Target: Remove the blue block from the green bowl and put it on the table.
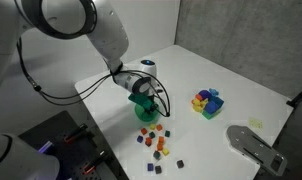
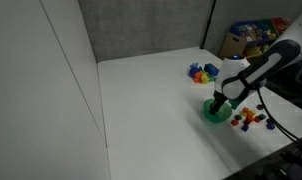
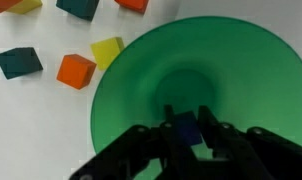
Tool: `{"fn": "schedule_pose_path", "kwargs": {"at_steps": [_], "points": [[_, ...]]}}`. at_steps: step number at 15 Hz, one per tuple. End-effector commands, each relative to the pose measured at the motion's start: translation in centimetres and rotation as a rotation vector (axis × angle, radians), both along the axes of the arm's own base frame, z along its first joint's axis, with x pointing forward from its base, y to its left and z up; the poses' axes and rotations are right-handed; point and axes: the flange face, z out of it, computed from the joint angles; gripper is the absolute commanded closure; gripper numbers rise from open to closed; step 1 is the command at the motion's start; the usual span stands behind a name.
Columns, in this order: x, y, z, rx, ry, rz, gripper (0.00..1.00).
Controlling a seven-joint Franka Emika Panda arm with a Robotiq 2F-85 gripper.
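Observation:
In the wrist view my gripper (image 3: 187, 124) is inside the green bowl (image 3: 246, 70), its two black fingers closed on the tiny dark blue block (image 3: 186, 131) at the bowl's bottom. In both exterior views the arm reaches down into the green bowl (image 1: 144, 109) (image 2: 209, 113) on the white table (image 1: 226, 70) (image 2: 151, 100); the gripper (image 1: 142, 97) (image 2: 220, 101) hides the block there.
Several tiny red, yellow, orange and dark cubes lie beside the bowl (image 1: 156, 140) (image 2: 253, 118) (image 3: 76, 70). A multicoloured block cluster (image 1: 207, 101) (image 2: 201, 72) sits farther off. A grey metal plate (image 1: 253, 143) lies near the table edge.

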Motion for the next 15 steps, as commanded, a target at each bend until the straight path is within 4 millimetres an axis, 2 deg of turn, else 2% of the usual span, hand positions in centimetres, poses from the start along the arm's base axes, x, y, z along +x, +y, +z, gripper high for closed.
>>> {"fn": "schedule_pose_path", "kwargs": {"at_steps": [1,5,9,12,15], "points": [[-0.4,-0.6,3.1,0.013,-0.001,0.003,0.91],[-1.0,-2.1,5.7,0.024,0.012,-0.019,0.91],[-2.6,-4.3,9.4,0.044,0.026,-0.043,0.91],[-3.8,-7.1,12.3,0.042,0.012,-0.091,0.91],[-4.5,-10.8,13.5,0.015,-0.005,-0.164,0.91]]}}
